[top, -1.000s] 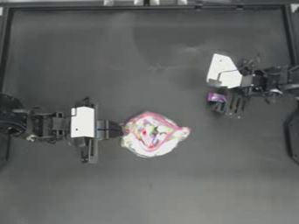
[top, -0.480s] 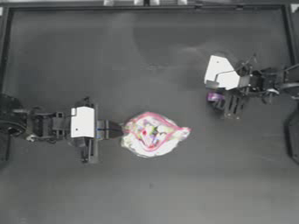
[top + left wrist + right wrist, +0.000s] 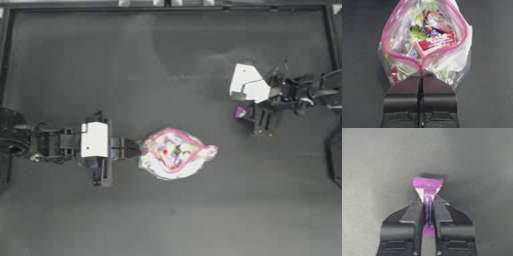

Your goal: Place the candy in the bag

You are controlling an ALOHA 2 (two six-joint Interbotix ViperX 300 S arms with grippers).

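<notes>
Now I have the right gripper [image 3: 428, 203] pinched tight on the candy [image 3: 428, 186], its crinkly magenta wrapper flaring beyond the tips, well right of the bag [image 3: 175, 153]. My left gripper [image 3: 421, 75] clamps the glossy clear bag's pink zip rim, mouth gaping in a loop.

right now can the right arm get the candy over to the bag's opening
Probably yes: the right gripper is shut on the candy, bare table lies between, and the left gripper pinches the bag rim, mouth gaping open.
</notes>
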